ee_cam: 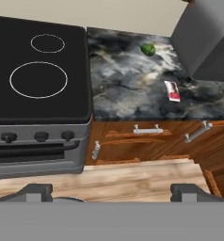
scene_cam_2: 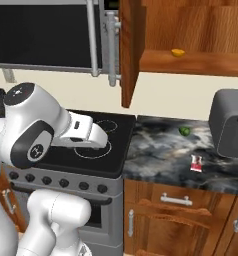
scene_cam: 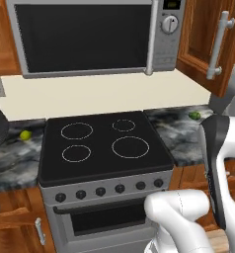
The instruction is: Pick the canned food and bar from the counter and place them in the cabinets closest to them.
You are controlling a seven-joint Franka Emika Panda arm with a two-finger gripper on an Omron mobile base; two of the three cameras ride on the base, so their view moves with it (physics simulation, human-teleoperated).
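The bar, a small red and white packet, lies flat on the dark marbled counter to the right of the stove. In the right base view the bar sits near the counter's front edge, just left of the toaster. My gripper is open and holds nothing. It hangs well back from the counter, out in front of the base units, and looks down over the stove and the bar. Above the counter a wooden cabinet stands open, its door swung out. The canned food is out of view.
A small green fruit lies at the back of the counter beyond the bar. A grey toaster stands at the right. The black stove lies left of the counter under a microwave. A yellow thing rests on the cabinet shelf.
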